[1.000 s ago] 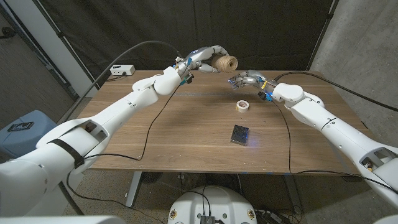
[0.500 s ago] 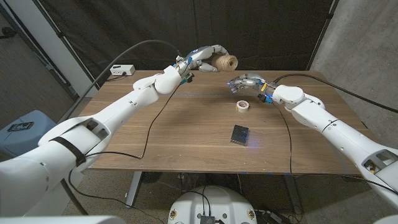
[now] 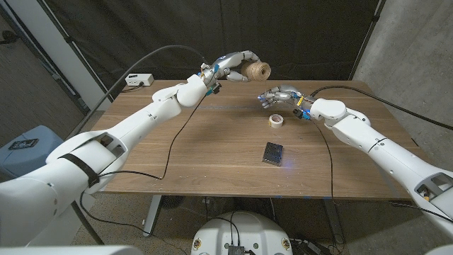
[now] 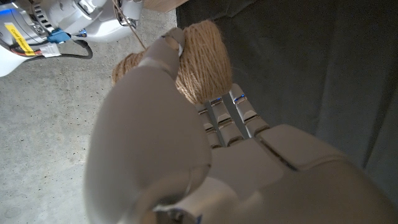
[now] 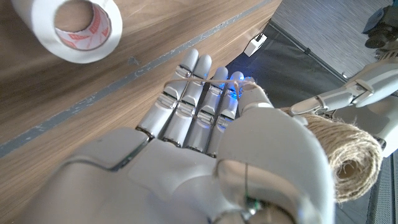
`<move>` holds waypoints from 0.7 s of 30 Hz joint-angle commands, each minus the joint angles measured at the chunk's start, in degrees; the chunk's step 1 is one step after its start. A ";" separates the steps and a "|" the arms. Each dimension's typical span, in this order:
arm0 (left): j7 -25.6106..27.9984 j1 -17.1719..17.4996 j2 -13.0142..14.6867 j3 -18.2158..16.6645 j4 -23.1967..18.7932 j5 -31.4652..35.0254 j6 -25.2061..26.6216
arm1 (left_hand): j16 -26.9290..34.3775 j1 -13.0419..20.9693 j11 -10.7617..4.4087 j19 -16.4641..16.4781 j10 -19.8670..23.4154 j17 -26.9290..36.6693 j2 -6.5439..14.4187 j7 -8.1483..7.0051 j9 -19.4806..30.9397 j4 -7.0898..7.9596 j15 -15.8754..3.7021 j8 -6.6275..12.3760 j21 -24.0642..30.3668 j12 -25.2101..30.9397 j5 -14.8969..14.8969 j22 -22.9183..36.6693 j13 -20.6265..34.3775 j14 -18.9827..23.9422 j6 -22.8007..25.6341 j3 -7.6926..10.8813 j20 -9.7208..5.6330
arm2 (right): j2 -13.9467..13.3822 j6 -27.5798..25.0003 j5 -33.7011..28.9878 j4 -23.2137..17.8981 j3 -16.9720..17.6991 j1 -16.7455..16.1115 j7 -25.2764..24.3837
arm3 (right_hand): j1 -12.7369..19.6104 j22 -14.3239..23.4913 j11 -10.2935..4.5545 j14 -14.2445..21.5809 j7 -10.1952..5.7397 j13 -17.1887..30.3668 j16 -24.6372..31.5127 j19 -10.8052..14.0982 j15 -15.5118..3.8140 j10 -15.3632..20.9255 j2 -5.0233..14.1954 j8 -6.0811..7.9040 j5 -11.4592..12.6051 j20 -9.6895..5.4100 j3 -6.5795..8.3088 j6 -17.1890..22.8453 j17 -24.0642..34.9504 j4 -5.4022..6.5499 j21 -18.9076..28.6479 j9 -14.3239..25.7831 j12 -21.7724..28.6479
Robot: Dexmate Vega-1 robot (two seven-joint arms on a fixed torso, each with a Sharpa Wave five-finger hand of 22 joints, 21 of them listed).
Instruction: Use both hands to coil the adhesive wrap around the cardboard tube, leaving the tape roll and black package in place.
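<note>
My left hand (image 3: 232,65) grips one end of a tube wound with brown twine (image 3: 257,71), held up over the table's far edge. The same wound tube (image 4: 202,62) sticks out past my left hand's fingers (image 4: 230,118). My right hand (image 3: 277,95) hovers just right of it above the table, fingers together. A thin twine strand (image 5: 211,81) runs across my right hand's fingers (image 5: 193,106) to the thumb, which pins it, and leads toward the wound tube (image 5: 342,155). The white tape roll (image 3: 276,120) and black package (image 3: 273,152) lie on the table.
A small white box (image 3: 138,80) with a cable sits at the table's far left edge. Black cables trail over the wood from both arms. A dark curtain hangs behind the table. The tape roll (image 5: 78,25) lies close under my right hand.
My right hand has drifted slightly left and nearer, staying above the tape roll. The left hand and the wound tube have held still.
</note>
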 commanded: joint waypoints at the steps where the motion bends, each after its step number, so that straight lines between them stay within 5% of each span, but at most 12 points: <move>1: 0.19 -0.32 -0.10 0.35 0.57 -0.05 0.01 | 0.07 0.60 0.10 0.02 0.27 4.66 4.24 0.48 0.28 1.64 0.15 0.16 0.41 0.37 0.37 0.12 0.17 0.66 0.71 2.22 0.03 | -0.48 -0.12 0.23 -1.04 -0.06 -0.64 0.45 | 0.60 0.16 -0.09 0.31 0.00 0.26 -0.18 -0.22 -5.99 -0.13 -0.19 -0.13 0.02 -2.95 -0.05 0.13 0.24 0.05 0.19 0.24 -0.27; 21: 0.33 0.43 1.13 -0.40 -0.56 -0.59 0.50 | -0.01 0.57 -0.01 -0.05 0.46 4.69 4.20 0.47 0.31 1.64 0.11 0.11 0.72 0.30 0.49 0.08 0.16 0.64 0.79 2.31 -0.02 | -0.38 -1.42 0.43 -3.47 -0.54 -1.47 0.12 | 0.39 0.14 -0.02 0.16 -0.09 0.35 -0.35 -0.50 -5.91 -0.17 -0.26 -0.23 0.01 -2.87 -0.19 0.10 0.32 0.19 0.19 0.25 -0.54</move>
